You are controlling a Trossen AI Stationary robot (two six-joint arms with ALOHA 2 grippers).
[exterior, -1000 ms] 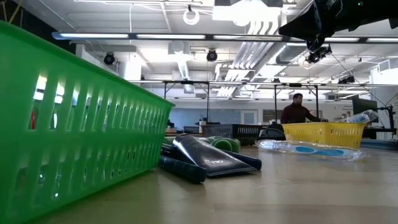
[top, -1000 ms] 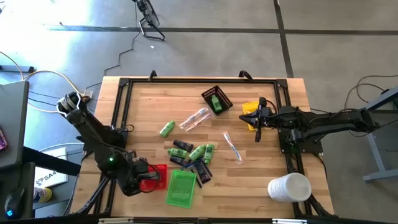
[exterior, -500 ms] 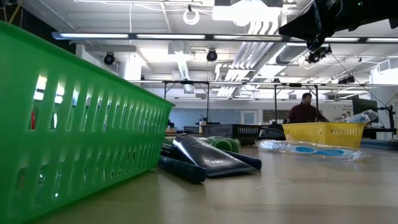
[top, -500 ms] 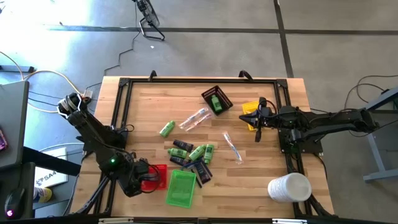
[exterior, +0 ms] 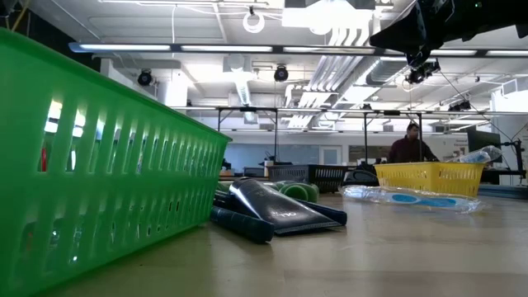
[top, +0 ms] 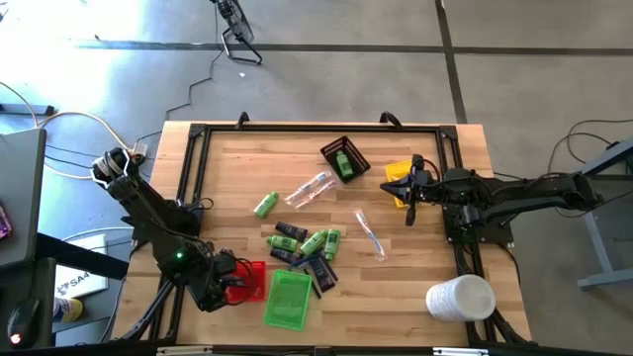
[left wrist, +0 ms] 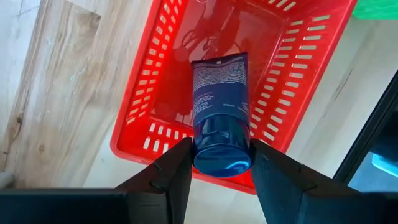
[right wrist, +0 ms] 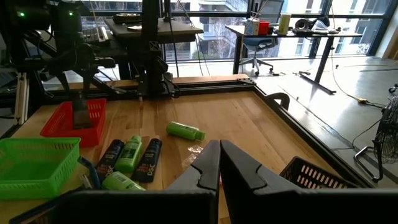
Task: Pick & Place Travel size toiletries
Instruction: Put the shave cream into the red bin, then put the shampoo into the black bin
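At lower left of the high view, nothing had visibly shifted over the last second: the left gripper (left wrist: 221, 167) still clamped a dark blue tube (left wrist: 219, 106) over the red tray (left wrist: 152, 134), so release seemed due. Right gripper (right wrist: 219, 163), fingers together and empty, waited beside the yellow tray (top: 397, 174).

Glossy dark blue tube (left wrist: 221, 112); slotted red plastic tray (left wrist: 286, 68); matt, grained wooden table (left wrist: 56, 93).
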